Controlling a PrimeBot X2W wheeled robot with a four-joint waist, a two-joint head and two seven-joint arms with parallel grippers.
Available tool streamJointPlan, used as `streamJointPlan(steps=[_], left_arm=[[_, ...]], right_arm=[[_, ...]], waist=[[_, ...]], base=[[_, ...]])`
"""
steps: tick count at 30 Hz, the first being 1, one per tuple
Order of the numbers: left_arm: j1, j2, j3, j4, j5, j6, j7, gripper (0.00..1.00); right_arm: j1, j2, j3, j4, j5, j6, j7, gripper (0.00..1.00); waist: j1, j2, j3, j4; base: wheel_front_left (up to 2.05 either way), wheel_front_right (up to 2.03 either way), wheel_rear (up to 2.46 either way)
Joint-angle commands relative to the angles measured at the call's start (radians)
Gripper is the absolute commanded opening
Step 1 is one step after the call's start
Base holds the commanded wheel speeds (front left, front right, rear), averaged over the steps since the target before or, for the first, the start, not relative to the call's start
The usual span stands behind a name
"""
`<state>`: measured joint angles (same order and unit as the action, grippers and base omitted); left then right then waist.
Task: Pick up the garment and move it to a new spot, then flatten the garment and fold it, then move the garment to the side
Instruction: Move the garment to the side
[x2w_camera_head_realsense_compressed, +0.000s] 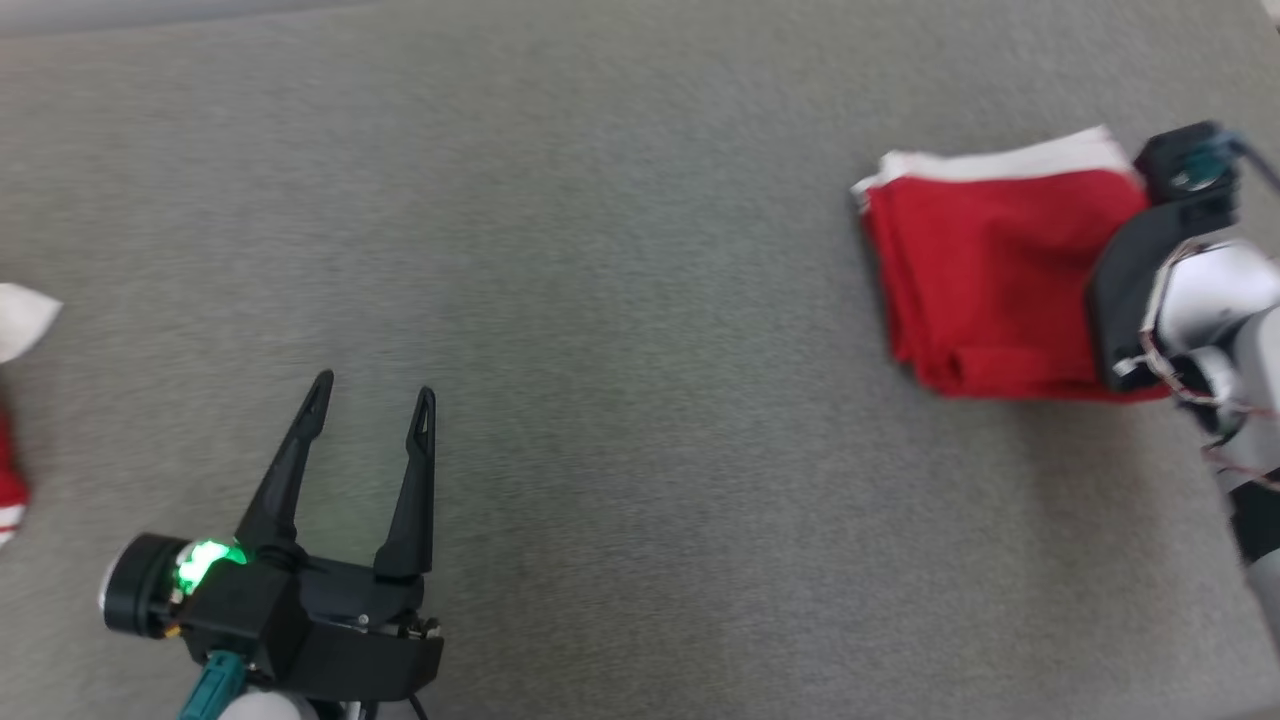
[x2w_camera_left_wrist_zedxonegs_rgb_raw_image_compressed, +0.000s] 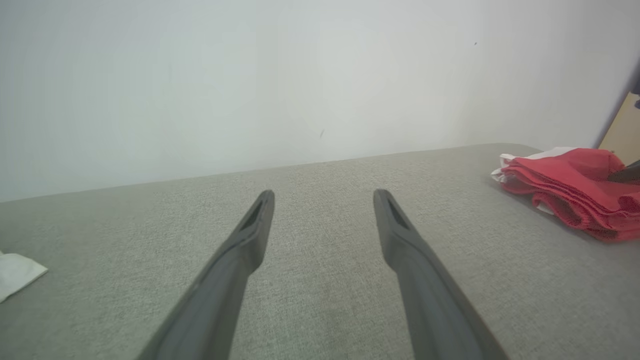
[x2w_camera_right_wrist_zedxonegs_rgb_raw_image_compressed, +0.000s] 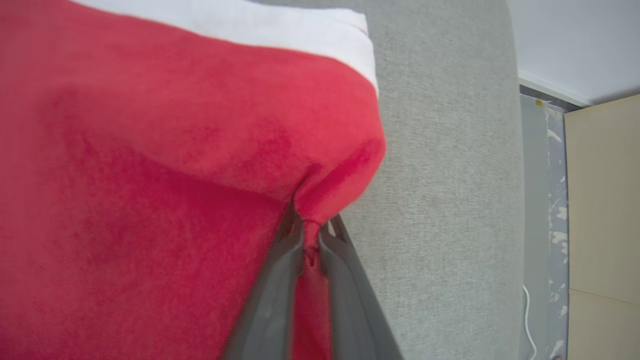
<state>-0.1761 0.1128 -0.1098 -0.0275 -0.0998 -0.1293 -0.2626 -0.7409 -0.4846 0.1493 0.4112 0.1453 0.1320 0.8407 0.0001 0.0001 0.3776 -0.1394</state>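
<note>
Lower left of the head view: the left gripper (x2w_camera_head_realsense_compressed: 375, 390) hovers over the grey fabric surface (x2w_camera_head_realsense_compressed: 640, 300), its two dark fingers spread wide and holding nothing. At the far left edge lies a bit of white cloth (x2w_camera_head_realsense_compressed: 22, 318). Upper right: the garment (x2w_camera_head_realsense_compressed: 990, 270), red with a white band, lies as a folded stack. In the right wrist view, the right gripper (x2w_camera_right_wrist_zedxonegs_rgb_raw_image_compressed: 314, 227) is pinched narrow on a puckered corner of the red fabric. The fold looks finished, so this seems to be the move aside. Only a small pinch is held. Dragging low and slowly should keep the layers stacked, whereas lifting may let the folds fall open.
</note>
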Motion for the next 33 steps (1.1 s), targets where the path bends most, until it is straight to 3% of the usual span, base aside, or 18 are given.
streamJointPlan(steps=[1,8,17,27,29,30,33], left_arm=[[-0.016,0.015,-0.002,-0.006,0.010,-0.001,-0.003,1.00],[-0.049,0.097,-0.040,-0.063,0.033,0.000,0.008,1.00],[-0.050,0.150,-0.063,-0.177,0.037,0.000,0.075,1.00],[-0.032,0.191,-0.057,-0.269,0.043,0.004,0.142,1.00],[-0.032,0.191,-0.063,-0.269,0.040,0.004,0.145,1.00],[-0.032,0.189,-0.067,-0.267,0.039,0.004,0.147,1.00],[-0.030,0.180,-0.078,-0.256,0.032,0.005,0.139,1.00]], right_arm=[[-0.017,-0.005,0.004,0.004,0.007,-0.002,-0.012,0.00],[-0.095,-0.069,0.003,0.094,-0.017,-0.002,-0.169,0.00],[-0.186,-0.131,-0.054,0.213,-0.115,-0.002,-0.400,0.00],[-0.246,-0.120,-0.080,0.266,-0.213,-0.002,-0.617,0.00],[-0.247,-0.104,-0.097,0.277,-0.227,-0.002,-0.637,0.44],[-0.246,-0.101,-0.103,0.280,-0.239,-0.002,-0.647,1.00],[-0.228,-0.078,-0.136,0.282,-0.255,-0.002,-0.680,1.00]], waist=[[-0.0001,-0.0001,0.084,-0.088],[-0.0001,-0.0001,0.180,-0.169],[-0.0001,-0.0001,0.285,-0.191],[-0.0001,-0.0001,0.328,-0.216],[-0.0001,-0.0001,0.324,-0.216],[-0.0001,-0.0001,0.320,-0.215],[-0.0001,-0.0001,0.296,-0.204]], base=[[0.00,0.00,0.00],[0.00,0.00,0.00],[0.00,0.00,0.00],[0.00,0.00,0.00],[0.00,0.00,0.00],[0.00,0.00,0.00],[0.00,0.00,0.00]])
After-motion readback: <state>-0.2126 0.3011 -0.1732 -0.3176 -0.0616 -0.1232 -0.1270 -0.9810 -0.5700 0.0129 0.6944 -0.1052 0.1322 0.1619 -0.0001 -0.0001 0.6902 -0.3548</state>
